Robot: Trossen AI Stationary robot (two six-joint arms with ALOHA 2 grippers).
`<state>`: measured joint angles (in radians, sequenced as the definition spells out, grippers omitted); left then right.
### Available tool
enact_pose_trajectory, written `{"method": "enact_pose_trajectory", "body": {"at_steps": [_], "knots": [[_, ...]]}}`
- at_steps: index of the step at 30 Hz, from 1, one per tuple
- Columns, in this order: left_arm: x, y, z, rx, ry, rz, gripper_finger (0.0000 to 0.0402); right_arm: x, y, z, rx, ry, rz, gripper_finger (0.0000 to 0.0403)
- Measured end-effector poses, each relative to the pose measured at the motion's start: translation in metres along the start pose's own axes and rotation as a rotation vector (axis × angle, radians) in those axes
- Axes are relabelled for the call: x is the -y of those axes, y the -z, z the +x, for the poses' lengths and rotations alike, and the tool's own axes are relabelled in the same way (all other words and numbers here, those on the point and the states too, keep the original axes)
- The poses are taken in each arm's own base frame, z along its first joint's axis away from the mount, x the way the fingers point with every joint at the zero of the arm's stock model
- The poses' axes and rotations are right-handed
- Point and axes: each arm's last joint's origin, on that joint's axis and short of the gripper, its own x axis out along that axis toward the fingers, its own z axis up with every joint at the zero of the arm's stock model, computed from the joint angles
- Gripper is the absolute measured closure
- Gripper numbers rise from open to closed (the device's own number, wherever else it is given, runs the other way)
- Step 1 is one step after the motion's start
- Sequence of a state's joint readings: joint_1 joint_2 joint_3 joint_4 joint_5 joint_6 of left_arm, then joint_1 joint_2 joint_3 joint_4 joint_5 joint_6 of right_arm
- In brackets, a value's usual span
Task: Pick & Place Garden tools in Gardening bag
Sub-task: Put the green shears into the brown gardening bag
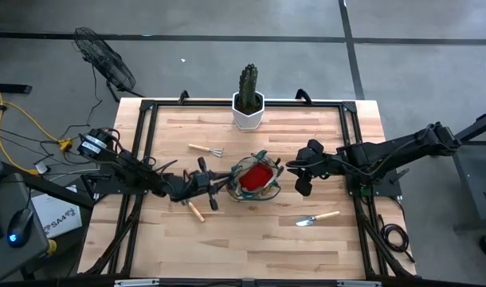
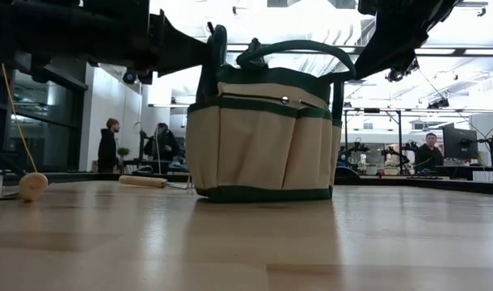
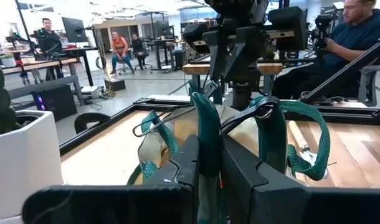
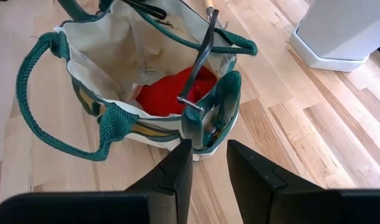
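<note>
The gardening bag [image 1: 254,180] stands mid-tabletop [image 1: 251,239], soft and floppy, its rim liable to fold inward, so it wants bracing. The left hand [image 1: 217,185] is clamped on the bag's rim at its side; the right hand [image 4: 205,162] hovers just off the opposite rim with fingers parted and nothing between them. A red glove [image 4: 171,93] already lies inside, with what may be the pruning shears [image 4: 199,59] propped against the wall (hard to be sure). Loose tools are light and rigid, best taken by their wooden handles: the trowel [image 1: 318,217] near the right arm, the mini rake [image 1: 205,150], and another trowel [image 1: 194,209] partly under the left arm. The cactus pot [image 1: 248,112] stands clear behind.
</note>
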<state>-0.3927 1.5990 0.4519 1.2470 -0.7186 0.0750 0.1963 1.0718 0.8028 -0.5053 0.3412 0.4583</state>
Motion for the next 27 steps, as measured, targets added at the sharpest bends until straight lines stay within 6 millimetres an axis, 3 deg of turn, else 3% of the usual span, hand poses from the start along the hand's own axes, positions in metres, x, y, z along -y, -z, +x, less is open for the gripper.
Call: {"method": "enact_pose_trajectory", "body": {"at_steps": [4,12,27], "knots": [[0.0002,0.0018,0.0,-0.015,0.003,0.006,0.0364,0.0,0.0001,0.0,-0.001,0.0,-0.001,0.0311],[0.0012,0.0034,-0.0001,-0.027,0.035,-0.003,0.0301,0.0003,0.0005,0.0,-0.005,0.002,0.003,0.0311],[-0.0002,0.0027,0.0,-0.024,-0.013,0.001,0.0293,0.0006,0.0013,0.0,-0.013,0.006,0.003,0.0311]]}}
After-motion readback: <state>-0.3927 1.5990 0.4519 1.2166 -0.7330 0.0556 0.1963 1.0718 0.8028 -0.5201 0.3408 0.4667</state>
